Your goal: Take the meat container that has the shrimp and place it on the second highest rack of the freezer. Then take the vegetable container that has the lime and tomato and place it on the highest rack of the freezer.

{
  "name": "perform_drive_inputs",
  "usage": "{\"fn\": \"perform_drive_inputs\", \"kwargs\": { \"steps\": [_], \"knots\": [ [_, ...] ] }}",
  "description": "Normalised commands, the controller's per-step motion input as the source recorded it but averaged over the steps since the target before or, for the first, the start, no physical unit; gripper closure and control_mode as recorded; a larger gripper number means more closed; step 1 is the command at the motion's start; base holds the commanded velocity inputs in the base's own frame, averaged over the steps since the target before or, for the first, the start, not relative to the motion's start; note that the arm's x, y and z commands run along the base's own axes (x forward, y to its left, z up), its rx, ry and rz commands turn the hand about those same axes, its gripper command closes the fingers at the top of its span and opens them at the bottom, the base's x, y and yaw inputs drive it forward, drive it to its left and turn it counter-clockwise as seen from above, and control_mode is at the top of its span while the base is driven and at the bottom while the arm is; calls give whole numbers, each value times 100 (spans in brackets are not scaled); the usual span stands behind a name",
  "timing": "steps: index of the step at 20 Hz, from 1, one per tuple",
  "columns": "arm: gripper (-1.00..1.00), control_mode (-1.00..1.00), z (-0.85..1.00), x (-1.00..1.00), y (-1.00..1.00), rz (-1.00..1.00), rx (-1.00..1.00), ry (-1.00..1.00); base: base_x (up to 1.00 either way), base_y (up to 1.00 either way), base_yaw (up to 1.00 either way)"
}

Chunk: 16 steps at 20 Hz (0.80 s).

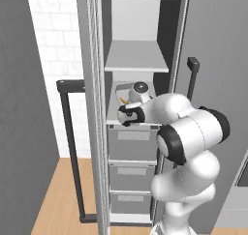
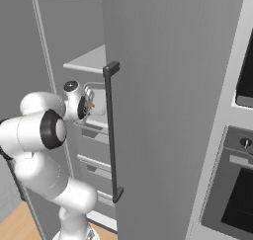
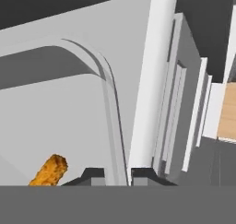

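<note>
Here the pincer (image 3: 117, 174) is nearly closed, its two dark tips either side of the thin rim of the pale tray (image 3: 60, 121), clamped on that wall. The shrimp (image 3: 48, 171) lies on the tray's floor, just beside the tips, inside the rim. From the left base view the hand reaches into the open freezer (image 1: 140, 16), and the tray (image 1: 122, 91) rests on the lower shelf (image 1: 112, 121), directly above the top drawer (image 1: 133, 143); a speck of orange (image 1: 124, 100) shows by the wrist. The highest rack (image 1: 135, 57) sits well above the hand. In the right base view the hand is at the shelf's front edge, behind the door's dark bar handle (image 2: 112, 135), with the tray (image 2: 96, 103) just beyond it.
</note>
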Motion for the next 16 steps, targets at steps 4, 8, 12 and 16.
{"fn": "perform_drive_inputs", "kwargs": {
  "steps": [4,8,12,16],
  "knots": [
    [-100,-100,-5,64,0,-5,2,0,0,0,0],
    [-100,-100,0,-14,4,3,2,-1,0,0,0],
    [-100,-100,0,-75,21,16,0,-6,0,0,0],
    [-100,-100,15,-99,9,18,-2,-16,0,0,0]
  ]
}}
